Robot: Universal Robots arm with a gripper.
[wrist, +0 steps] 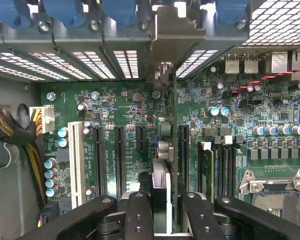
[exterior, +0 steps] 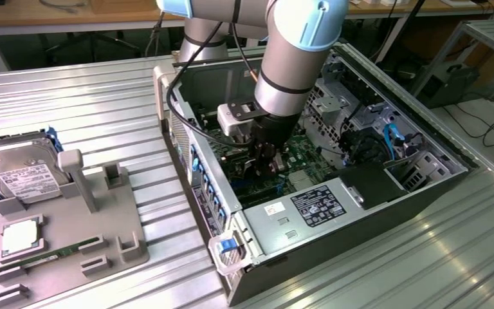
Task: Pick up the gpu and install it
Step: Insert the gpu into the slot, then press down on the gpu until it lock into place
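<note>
The gpu (wrist: 166, 150) is a thin green card seen edge-on, running from between my fingers up to its silver bracket (wrist: 170, 40) at the case's rear slot openings. My gripper (wrist: 166, 220) is shut on the card, with one black finger (wrist: 139, 215) on each side. The card stands over the green motherboard (wrist: 115, 105), between two black expansion slots (wrist: 119, 160). Whether its edge sits in a slot I cannot tell. In the exterior view my gripper (exterior: 264, 158) reaches down inside the open computer case (exterior: 316, 206), with the gpu (exterior: 260, 170) under it.
A grey parts holder (exterior: 84, 238) lies at the exterior view's left with a silver hard drive (exterior: 24, 174), a processor (exterior: 20, 235) and a green memory stick (exterior: 54, 254). Inside the case are a braided cable bundle (wrist: 10, 130), a white slot (wrist: 76, 160) and the processor socket (wrist: 275, 195).
</note>
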